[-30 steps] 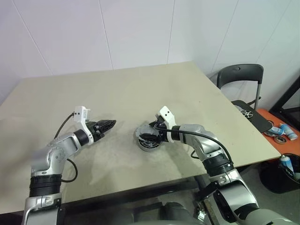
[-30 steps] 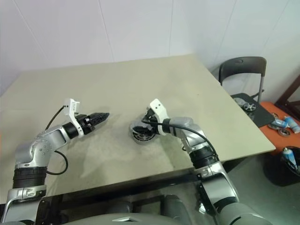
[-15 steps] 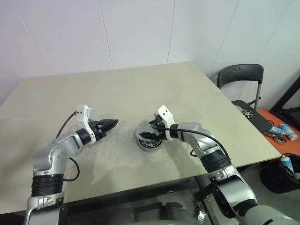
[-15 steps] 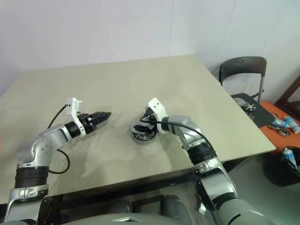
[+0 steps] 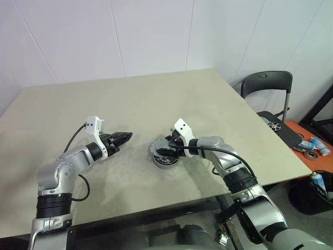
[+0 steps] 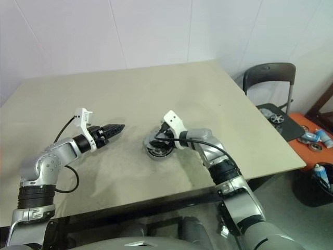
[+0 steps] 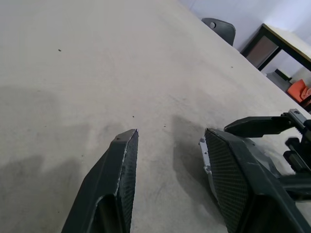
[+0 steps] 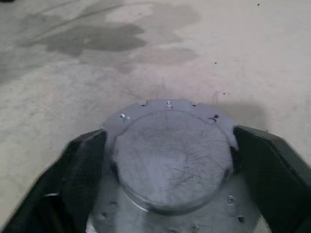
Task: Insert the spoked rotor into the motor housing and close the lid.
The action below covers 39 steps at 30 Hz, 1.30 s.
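Grey lid (image 8: pixel 170 165) bracketed by right gripper (image 8: pixel 170 160), seemingly touching (wrist view blurred); left gripper (image 7: pixel 167 160) parted, empty.

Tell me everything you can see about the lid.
The lid is a round silver-grey metal cover with a raised, scratched centre disc and small holes along its notched edge. It is askew, face up, over the motor housing near the table's middle. The right gripper straddles it, one black finger at each side, close to its rim.
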Each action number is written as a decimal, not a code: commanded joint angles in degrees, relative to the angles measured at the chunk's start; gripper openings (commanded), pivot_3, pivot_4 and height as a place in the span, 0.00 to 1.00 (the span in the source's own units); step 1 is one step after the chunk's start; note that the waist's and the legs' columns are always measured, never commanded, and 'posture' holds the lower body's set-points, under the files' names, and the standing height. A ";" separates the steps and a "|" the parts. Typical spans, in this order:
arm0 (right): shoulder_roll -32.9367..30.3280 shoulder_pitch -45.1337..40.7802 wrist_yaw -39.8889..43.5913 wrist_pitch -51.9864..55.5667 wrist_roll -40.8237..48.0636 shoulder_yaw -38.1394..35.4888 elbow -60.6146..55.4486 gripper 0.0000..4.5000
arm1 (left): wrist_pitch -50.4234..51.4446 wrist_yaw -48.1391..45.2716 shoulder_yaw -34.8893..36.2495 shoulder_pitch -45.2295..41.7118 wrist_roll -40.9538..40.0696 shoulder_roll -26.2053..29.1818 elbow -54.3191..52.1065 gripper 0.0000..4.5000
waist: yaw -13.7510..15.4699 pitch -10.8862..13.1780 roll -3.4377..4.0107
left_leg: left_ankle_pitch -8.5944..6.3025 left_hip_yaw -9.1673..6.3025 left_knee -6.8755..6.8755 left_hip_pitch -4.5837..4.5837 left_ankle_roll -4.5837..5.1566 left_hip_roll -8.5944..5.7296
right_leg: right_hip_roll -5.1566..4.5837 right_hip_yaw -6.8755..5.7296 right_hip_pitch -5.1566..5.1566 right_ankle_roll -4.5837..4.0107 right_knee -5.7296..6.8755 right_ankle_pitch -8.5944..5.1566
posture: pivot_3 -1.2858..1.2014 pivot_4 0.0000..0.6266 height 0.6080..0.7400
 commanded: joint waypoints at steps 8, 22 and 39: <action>-1.12 -0.74 0.90 -0.41 0.45 -1.76 1.51 0.78 | 0.55 0.17 1.18 -2.15 -1.18 0.40 -2.51 0.52 | 0.17 0.00 0.00 | 0.00 0.00 0.01 0.00 0.00 0.00 | 0.00 0.00 0.01 0.00 -0.01 0.00 | 0.52 0.00 1.00; -5.61 5.58 8.00 -1.29 6.31 -4.22 -8.05 0.78 | 1.18 -0.14 0.72 -2.70 -0.87 0.20 -2.41 0.52 | 0.28 0.00 0.00 | -0.08 -0.05 -0.02 -0.19 0.14 -0.01 | -0.03 -0.04 0.01 -0.11 -0.32 0.08 | 0.52 0.00 1.00; -6.49 4.12 8.01 -3.99 8.84 -7.87 -9.92 0.78 | 1.16 -0.27 0.61 -1.92 -0.83 -0.19 -2.77 0.52 | 0.34 0.01 0.01 | -0.10 -0.04 0.00 -0.23 0.17 -0.01 | -0.03 -0.05 0.00 -0.16 -0.38 0.13 | 0.52 0.00 1.00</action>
